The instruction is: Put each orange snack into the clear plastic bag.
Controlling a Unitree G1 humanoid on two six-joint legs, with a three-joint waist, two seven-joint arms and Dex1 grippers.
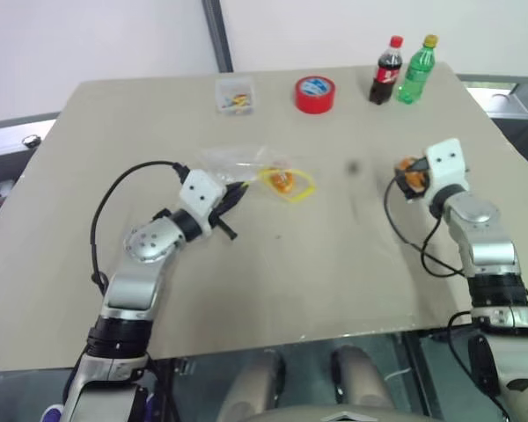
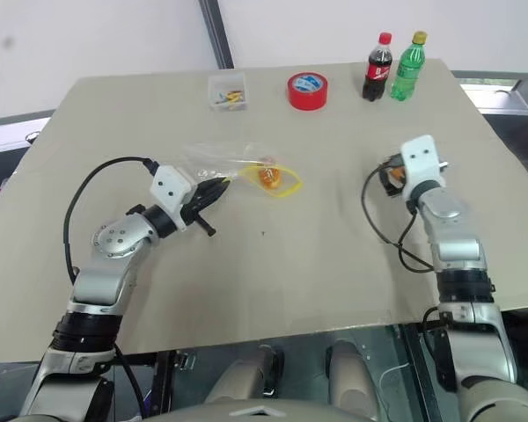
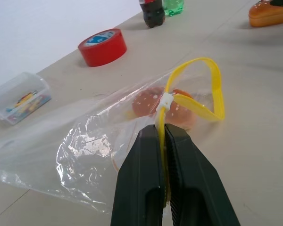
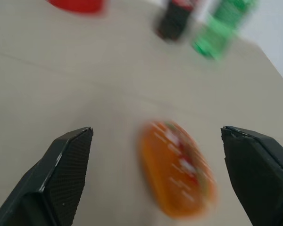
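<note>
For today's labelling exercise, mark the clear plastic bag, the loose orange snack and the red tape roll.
clear plastic bag (image 3: 85, 155), left wrist view, crinkled film.
loose orange snack (image 4: 177, 169), right wrist view, glossy top.
red tape roll (image 1: 315, 94), left eye view, top face.

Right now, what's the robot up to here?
It is bagging snacks. The left pincer is shut on the yellow seal strip of the clear plastic bag, which lies on the table with one orange snack already inside. The right pincer is open, with the second orange snack lying on the table between its fingers, not gripped yet. A red tape roll, two small bottles and a small clear box sit at the far edge.
</note>
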